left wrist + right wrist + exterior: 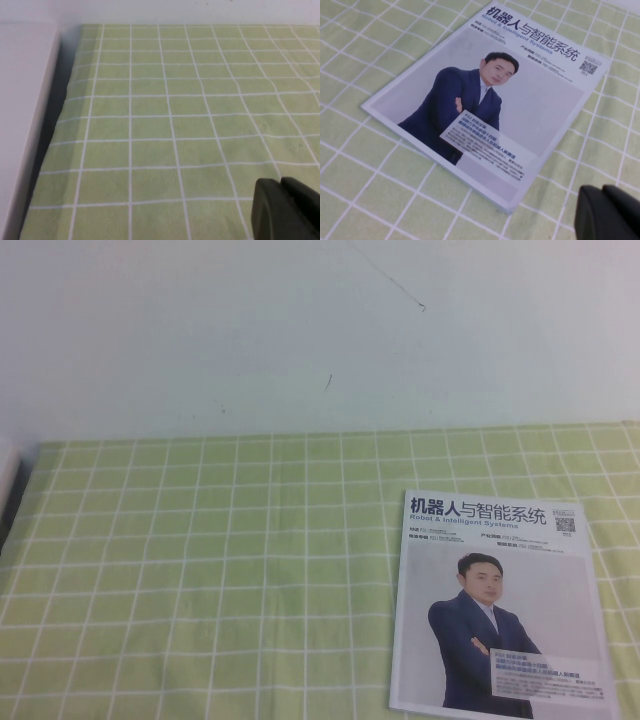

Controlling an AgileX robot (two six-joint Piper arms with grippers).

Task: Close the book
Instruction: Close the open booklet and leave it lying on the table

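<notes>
1. The book (500, 610) lies shut on the bench (120, 660), near its near-right corner, on a green checked cloth (200, 570).
2. Its front cover faces up. The title runs along the far edge, and a man in a dark suit with folded arms is pictured below it.
3. The book lies flat and slightly turned, and its near edge reaches the lower limit of the high view.
4. The right tool (607, 212) shows only in its own wrist view, as a dark tip over bare cloth. It is near the book's (485, 100) near-right corner, off the cover and not touching it.
5. I cannot tell whether the right tool is released or clenched, as too little of it shows.
6. The left tool (285, 210) also shows only as a dark tip in its own wrist view. It is over bare cloth toward the bench's left side, well apart from the book.
7. I cannot tell the left tool's state either.
8. A white slab (25, 125) borders the cloth along the bench's left edge.
</notes>
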